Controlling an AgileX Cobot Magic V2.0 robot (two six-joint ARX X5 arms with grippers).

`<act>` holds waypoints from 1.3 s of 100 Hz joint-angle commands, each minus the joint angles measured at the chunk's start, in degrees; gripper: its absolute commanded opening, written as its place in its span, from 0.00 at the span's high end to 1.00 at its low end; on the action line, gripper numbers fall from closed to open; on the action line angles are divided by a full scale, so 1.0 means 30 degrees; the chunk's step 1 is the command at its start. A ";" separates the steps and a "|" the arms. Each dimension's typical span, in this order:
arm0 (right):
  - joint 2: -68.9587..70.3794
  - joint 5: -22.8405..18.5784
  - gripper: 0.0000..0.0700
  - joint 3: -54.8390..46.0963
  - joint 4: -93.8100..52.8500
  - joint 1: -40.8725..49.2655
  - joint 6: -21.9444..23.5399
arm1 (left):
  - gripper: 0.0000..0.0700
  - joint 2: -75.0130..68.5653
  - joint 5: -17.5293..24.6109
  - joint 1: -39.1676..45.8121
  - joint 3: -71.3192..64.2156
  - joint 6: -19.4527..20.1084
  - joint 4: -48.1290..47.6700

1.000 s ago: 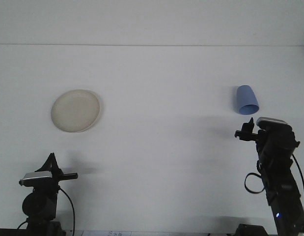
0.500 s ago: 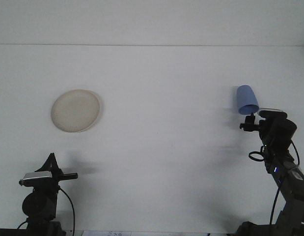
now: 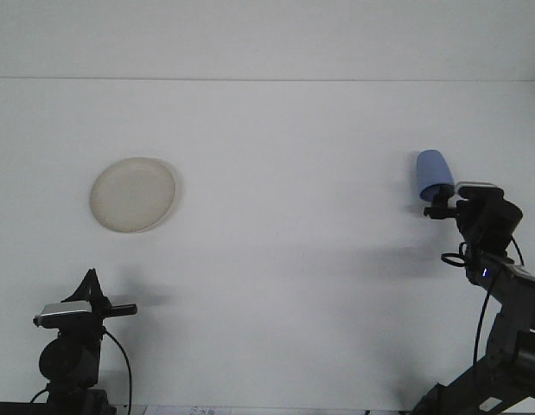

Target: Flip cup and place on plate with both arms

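A blue cup [image 3: 432, 169] lies at the right of the white table, its narrow closed end pointing away and its mouth toward me. My right gripper [image 3: 438, 206] is at the cup's near rim and covers part of the mouth. I cannot tell whether it touches the cup. A round cream plate [image 3: 133, 194] lies far off at the left, with nothing on it. My left gripper [image 3: 108, 299] rests low at the near left, below the plate, closed and holding nothing.
The table's far edge [image 3: 267, 79] runs across the top of the view. The right arm's links and cables [image 3: 500, 285] rise from the near right corner.
My right arm has reached forward and down, bringing its gripper from short of the cup to the cup's near rim. The cup, plate and left arm have not moved.
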 commanded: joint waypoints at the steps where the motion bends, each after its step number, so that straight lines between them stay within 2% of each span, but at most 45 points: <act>1: 0.1035 -0.0102 0.30 0.0794 0.0291 -0.0109 0.0117 | 0.98 -0.0015 -0.0044 0.0022 -0.0357 0.0146 0.0240; 25: 0.3534 -0.0714 0.31 0.3497 -0.0015 -0.0102 0.0124 | 0.98 -0.0015 -0.0044 0.0022 -0.0357 0.0146 0.0233; 31: 0.3934 -0.0721 0.34 0.4000 -0.0015 -0.0087 0.0117 | 0.98 -0.0015 -0.0044 0.0022 -0.0357 0.0146 0.0240; 36: 0.4116 -0.0729 0.43 0.4299 -0.0007 -0.0073 0.0124 | 0.98 -0.0015 -0.0044 0.0022 -0.0357 0.0146 0.0233; 48: 0.4189 -0.1239 0.76 0.4648 0.0219 -0.0066 -0.0007 | 0.98 -0.0015 -0.0044 0.0022 -0.0357 0.0146 0.0240; 66: 0.4189 -0.1960 0.99 0.4656 0.0539 -0.0066 0.0007 | 0.98 -0.0015 -0.0044 0.0022 -0.0357 0.0146 0.0233; 82: 0.3949 -0.2652 0.99 0.4656 -0.0051 -0.0066 0.0852 | 0.98 -0.0015 -0.0044 0.0022 -0.0357 0.0146 0.0233; 102: 0.2047 -0.2616 0.99 0.4656 -0.3512 0.0015 0.1399 | 0.98 -0.0015 -0.0044 0.0022 -0.0357 0.0146 0.0240; 110: 0.0685 -0.2186 0.99 0.4656 -0.5683 0.0197 0.1625 | 0.98 -0.0015 -0.0044 0.0022 -0.0357 0.0146 0.0233; 124: -0.2324 -0.1435 0.99 0.4656 -1.0265 0.0954 0.3883 | 0.98 -0.0015 -0.0044 0.0022 -0.0357 0.0146 0.0240; 130: -0.3803 -0.1421 0.99 0.4656 -1.2757 0.1574 0.4014 | 0.98 -0.0015 -0.0044 0.0022 -0.0357 0.0146 0.0233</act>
